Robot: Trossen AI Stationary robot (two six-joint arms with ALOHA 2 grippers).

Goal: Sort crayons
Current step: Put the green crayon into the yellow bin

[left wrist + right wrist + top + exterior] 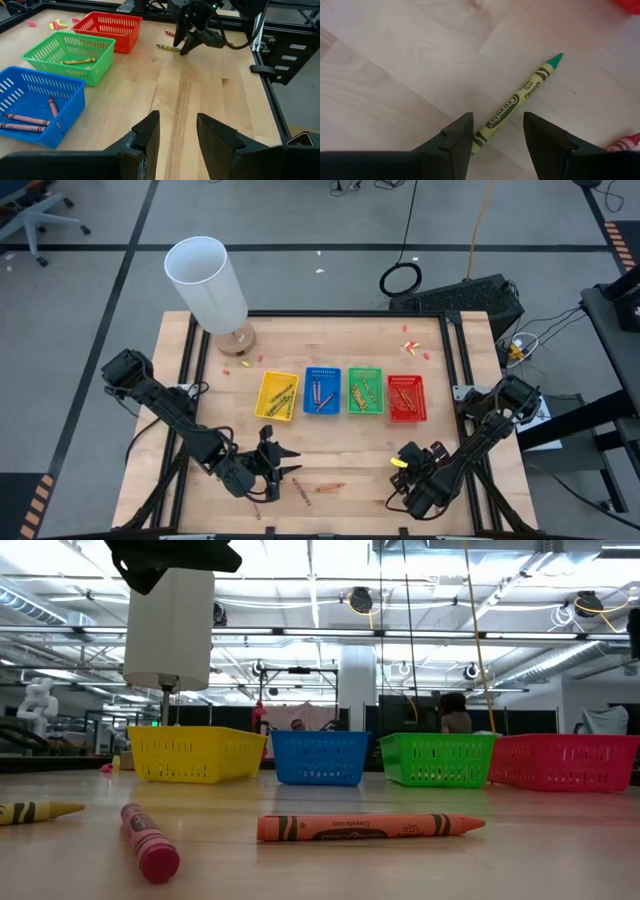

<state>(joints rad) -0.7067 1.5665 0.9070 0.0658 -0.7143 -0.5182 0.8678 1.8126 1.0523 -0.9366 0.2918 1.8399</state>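
Nearest the low camera, a red crayon point(150, 843) is seen end-on on the pale wooden table point(340, 450), with an orange crayon point(370, 827) lying lengthwise beside it and a yellow crayon point(35, 810) at the edge of that view. Behind them four trays are lined up in a row: the yellow tray point(277, 395), the blue tray point(322, 391), the green tray point(365, 391) and the red tray point(405, 398), each with crayons lying inside. A white lamp point(208, 285) on a round wooden base is stood at the far left corner, and small pink scraps point(413, 346) are scattered on the far boards. Beyond the table a grey floor with cables is seen from above, and a bright hall with ceiling pipes from the low camera. The left gripper point(278, 468) is held well above the near left part of the table, its jaws parted and nothing between them. The right gripper point(497, 135) is lowered at the near right, jaws apart and astride the lower end of a yellow-green crayon point(517, 100), which lies flat on the wood, its paper wrapper printed in black and its green tip pointing away; a grasp cannot be confirmed.
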